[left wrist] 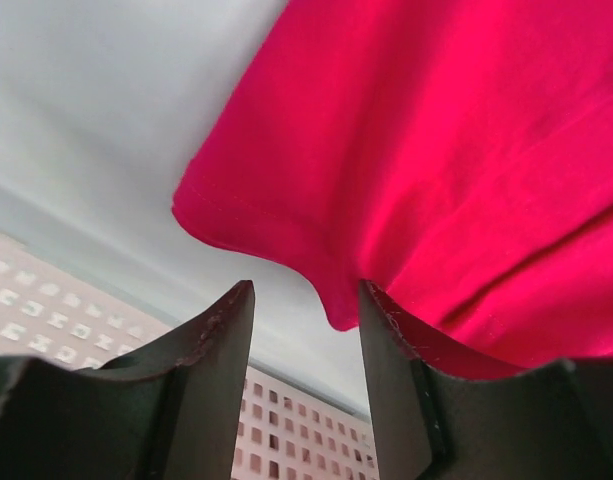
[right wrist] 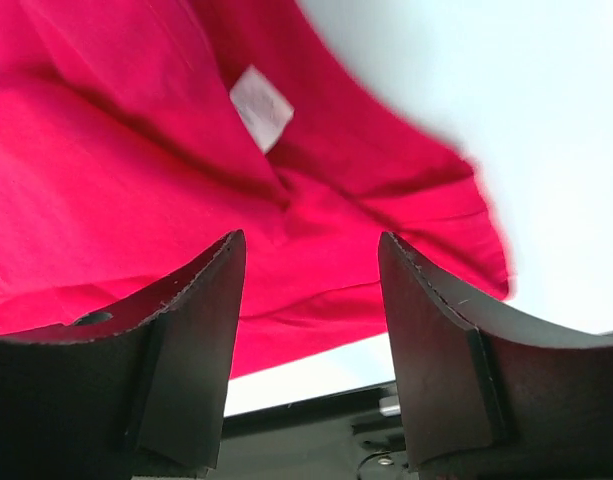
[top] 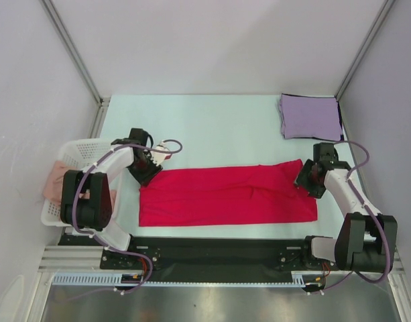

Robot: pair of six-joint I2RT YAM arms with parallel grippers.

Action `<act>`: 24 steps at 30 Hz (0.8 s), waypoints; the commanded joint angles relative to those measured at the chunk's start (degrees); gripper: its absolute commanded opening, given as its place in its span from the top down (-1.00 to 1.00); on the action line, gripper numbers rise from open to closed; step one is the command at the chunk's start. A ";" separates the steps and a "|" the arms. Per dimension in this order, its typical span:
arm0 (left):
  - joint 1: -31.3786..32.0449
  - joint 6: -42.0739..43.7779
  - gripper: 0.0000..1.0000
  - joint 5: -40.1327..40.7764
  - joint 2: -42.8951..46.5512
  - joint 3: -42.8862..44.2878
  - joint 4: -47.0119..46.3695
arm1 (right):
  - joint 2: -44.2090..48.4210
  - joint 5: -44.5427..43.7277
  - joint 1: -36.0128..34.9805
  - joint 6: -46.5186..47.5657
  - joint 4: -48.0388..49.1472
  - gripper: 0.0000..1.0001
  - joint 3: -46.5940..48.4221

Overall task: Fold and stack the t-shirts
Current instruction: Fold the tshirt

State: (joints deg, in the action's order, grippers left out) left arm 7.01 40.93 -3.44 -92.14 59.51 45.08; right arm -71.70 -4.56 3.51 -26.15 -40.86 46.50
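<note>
1. Both grippers are standing parted and empty. The left gripper [left wrist: 304, 295] is hovering at the left end of the crimson t-shirt [top: 225, 196], and the right gripper [right wrist: 311, 245] at its right end, near the white neck label [right wrist: 261, 107].
2. That shirt is lying near-centre on the table [top: 212, 127] as a long band, seemingly folded lengthwise; crosswise folds are waiting.
3. At the far right, well apart, the lavender t-shirt [top: 309, 115] is sitting folded square, so stacking is yet to come.
4. On the left, the white mesh basket [top: 74, 151] is holding pinkish cloth [top: 54, 178].
</note>
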 commanded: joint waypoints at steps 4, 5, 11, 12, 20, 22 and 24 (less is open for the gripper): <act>0.38 -2.87 -0.07 0.37 1.35 -4.91 -4.29 | -1.16 9.38 1.06 -4.61 7.02 -0.18 -5.10; 0.38 -2.96 -0.06 0.37 1.09 -5.45 -4.56 | -1.51 9.83 1.15 -4.78 7.46 -0.17 -5.19; 0.47 -2.61 0.03 -0.78 1.00 -7.21 -5.26 | -4.50 10.10 2.11 -4.96 10.36 0.39 -7.03; 0.47 -2.61 0.12 -0.78 0.73 -7.21 -5.35 | -4.59 9.83 2.81 -4.79 10.54 0.59 -7.30; 0.55 -1.64 0.99 0.98 -0.33 -7.65 -6.85 | 2.52 8.78 7.83 -3.56 5.54 1.00 -5.99; 0.47 -1.29 0.99 1.07 -0.15 -7.56 -6.76 | 3.06 8.51 7.83 -3.21 4.48 1.00 -5.72; 0.55 -0.68 0.99 1.85 -0.06 -7.47 -6.58 | 2.45 9.30 7.83 -3.38 4.56 1.00 -6.68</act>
State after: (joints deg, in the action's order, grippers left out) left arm 7.46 38.61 -3.18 -92.07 52.58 40.58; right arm -69.63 5.67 10.96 -30.33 -34.59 39.11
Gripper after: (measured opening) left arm 0.012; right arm 0.010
